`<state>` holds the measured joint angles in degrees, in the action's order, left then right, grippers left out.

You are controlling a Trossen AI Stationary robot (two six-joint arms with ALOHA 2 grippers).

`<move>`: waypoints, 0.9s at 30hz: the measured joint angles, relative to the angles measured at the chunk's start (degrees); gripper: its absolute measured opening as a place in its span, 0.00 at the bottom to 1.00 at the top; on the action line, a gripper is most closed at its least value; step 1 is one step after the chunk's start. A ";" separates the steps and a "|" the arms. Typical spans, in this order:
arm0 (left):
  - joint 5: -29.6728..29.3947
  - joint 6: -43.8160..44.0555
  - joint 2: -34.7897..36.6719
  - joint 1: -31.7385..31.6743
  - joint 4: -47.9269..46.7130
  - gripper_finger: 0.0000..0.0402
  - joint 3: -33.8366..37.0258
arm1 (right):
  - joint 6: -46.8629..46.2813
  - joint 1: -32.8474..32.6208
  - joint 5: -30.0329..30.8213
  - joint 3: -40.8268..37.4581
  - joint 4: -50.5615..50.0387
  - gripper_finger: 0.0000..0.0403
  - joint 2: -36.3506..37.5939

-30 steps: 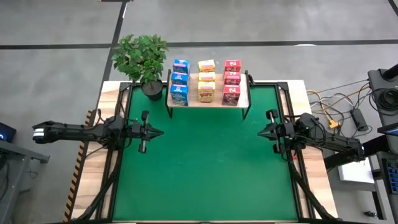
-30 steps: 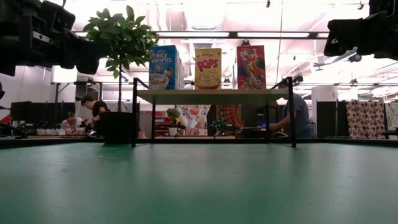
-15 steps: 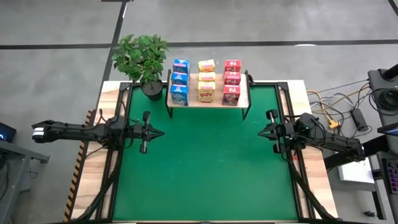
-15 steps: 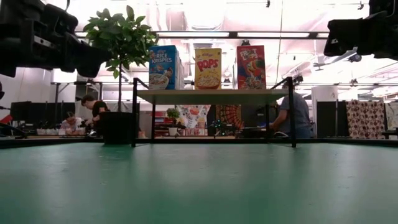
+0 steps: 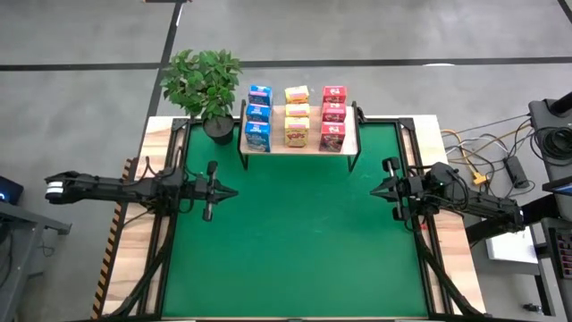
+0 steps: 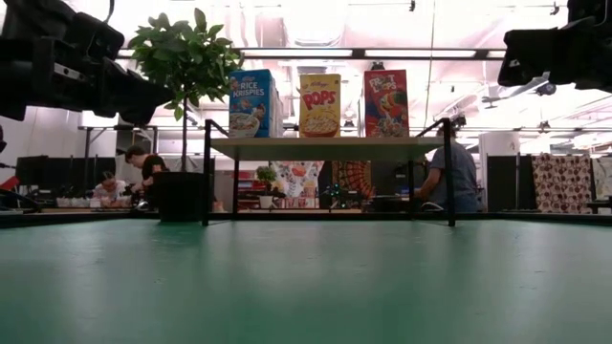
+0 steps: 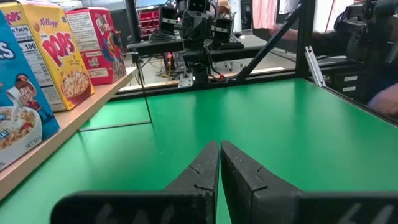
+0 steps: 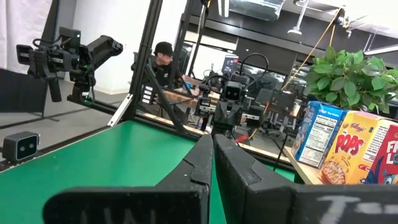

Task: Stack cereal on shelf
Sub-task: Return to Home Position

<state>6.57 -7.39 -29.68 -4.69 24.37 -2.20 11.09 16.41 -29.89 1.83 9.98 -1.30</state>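
Observation:
Several cereal boxes stand on the shelf (image 5: 276,127), a light wooden board on thin black legs at the far edge of the green mat (image 5: 295,241). They form three rows: blue (image 5: 257,121), yellow (image 5: 297,116) and red (image 5: 332,116). The low view shows the front boxes upright on the shelf (image 6: 325,147). My left gripper (image 5: 234,190) hovers shut over the mat's left side, pointing level toward the right. My right gripper (image 5: 374,190) hovers shut over the mat's right side, pointing toward the left. Neither holds anything.
A potted plant (image 5: 202,85) stands at the far left corner, just left of the shelf. Black frame bars run along the mat's left and right edges. Cables and equipment (image 5: 500,165) lie beyond the right edge. People sit in the room behind the table.

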 joint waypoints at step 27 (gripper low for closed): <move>0.00 -0.01 -4.63 -0.01 -0.02 0.00 0.00 | -0.01 -0.01 0.00 0.00 -0.04 0.02 0.00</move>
<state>6.57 -7.40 -34.31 -4.70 24.36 -2.20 11.08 16.40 -29.89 1.83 9.93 -1.30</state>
